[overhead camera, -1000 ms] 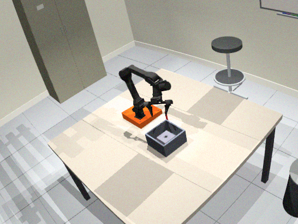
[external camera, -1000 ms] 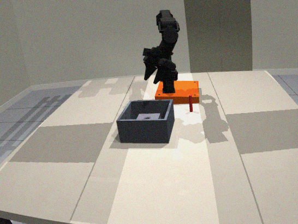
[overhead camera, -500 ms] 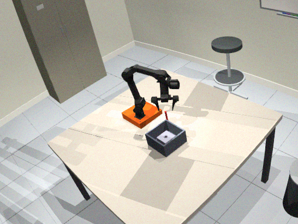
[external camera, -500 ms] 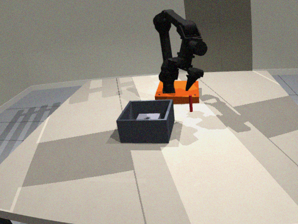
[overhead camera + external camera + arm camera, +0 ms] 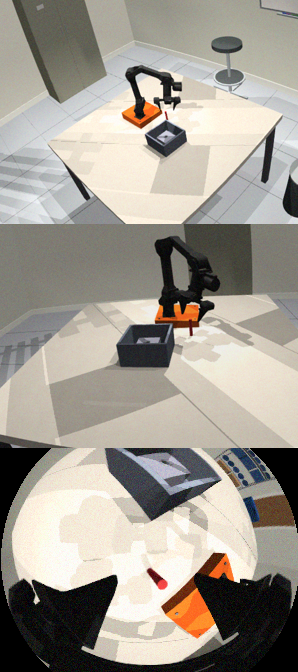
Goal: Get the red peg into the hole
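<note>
The red peg [image 5: 166, 116] [image 5: 190, 328] [image 5: 157, 579] stands upright on the table, beside the open box. The dark grey box [image 5: 176, 141] [image 5: 144, 355] [image 5: 137, 488] holds a light plate [image 5: 161, 136] [image 5: 155, 340] at its bottom, with a small dark hole in the plate's middle. My gripper [image 5: 167, 108] [image 5: 191, 317] [image 5: 157, 578] is wide open and empty, pointing down above the peg. In the wrist view the peg shows between the two fingers, below their tips. The peg's lower end is in plain sight just beyond the box in the top view.
The orange base block [image 5: 142, 124] [image 5: 177, 324] [image 5: 192, 618] under the arm is close to the peg, on the side away from the box. The box walls rise around the plate. A stool [image 5: 226, 45] stands on the floor beyond the table.
</note>
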Controlling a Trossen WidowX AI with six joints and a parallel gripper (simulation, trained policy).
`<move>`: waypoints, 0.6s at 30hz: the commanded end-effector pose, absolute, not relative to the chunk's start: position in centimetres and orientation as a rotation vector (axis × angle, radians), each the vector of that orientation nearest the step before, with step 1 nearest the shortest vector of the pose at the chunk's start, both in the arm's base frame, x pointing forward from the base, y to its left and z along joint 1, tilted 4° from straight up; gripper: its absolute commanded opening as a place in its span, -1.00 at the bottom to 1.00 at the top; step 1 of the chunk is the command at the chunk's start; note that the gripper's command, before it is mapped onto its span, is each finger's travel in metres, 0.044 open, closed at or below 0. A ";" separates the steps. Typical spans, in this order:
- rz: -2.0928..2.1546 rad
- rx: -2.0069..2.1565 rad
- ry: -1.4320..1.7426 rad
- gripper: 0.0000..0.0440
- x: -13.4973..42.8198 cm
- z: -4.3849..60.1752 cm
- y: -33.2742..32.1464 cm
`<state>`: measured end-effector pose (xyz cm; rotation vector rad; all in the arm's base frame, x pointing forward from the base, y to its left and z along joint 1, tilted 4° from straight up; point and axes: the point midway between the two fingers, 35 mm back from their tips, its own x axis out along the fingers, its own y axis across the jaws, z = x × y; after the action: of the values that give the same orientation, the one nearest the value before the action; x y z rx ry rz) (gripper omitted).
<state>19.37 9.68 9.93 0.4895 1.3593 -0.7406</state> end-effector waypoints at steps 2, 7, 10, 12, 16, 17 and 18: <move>-0.738 0.471 1.372 1.00 19.0 7.9 10.2; -0.720 0.456 1.362 1.00 19.0 5.6 10.5; -0.709 0.447 1.357 1.00 19.0 4.4 10.5; -0.703 0.438 1.358 0.98 19.0 3.8 10.4; -0.700 0.420 1.374 0.64 18.7 2.7 10.3; -0.701 0.417 1.379 0.52 18.7 2.5 10.2; -0.703 0.415 1.384 0.40 18.6 2.3 10.2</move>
<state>18.80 10.33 2.97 0.4285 1.3699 -0.7013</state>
